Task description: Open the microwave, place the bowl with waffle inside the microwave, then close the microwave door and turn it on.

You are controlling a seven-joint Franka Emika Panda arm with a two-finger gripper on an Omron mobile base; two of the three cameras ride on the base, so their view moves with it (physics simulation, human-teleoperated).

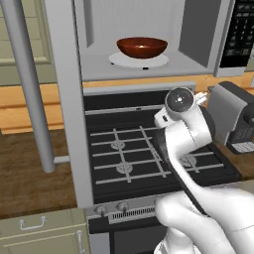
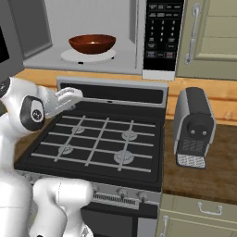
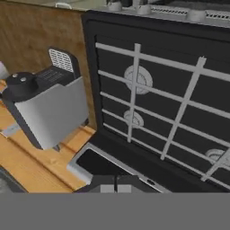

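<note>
Left base view: bowl [image 1: 142, 47] sits on the turntable inside the microwave [image 1: 149, 64], microwave door [image 1: 30, 89] swung wide open, so closing is next.

Right base view: shows the keypad [image 2: 162, 32] and coffee machine [image 2: 193, 127] on the table [image 2: 208, 166].

Hand view: gripper [image 3: 116, 184] over the stove [image 3: 170, 103], 2 fingers pressed together, pinching nothing.

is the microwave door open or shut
Open: the microwave door is swung wide, baring the pale cavity with the bowl on the turntable.
</note>
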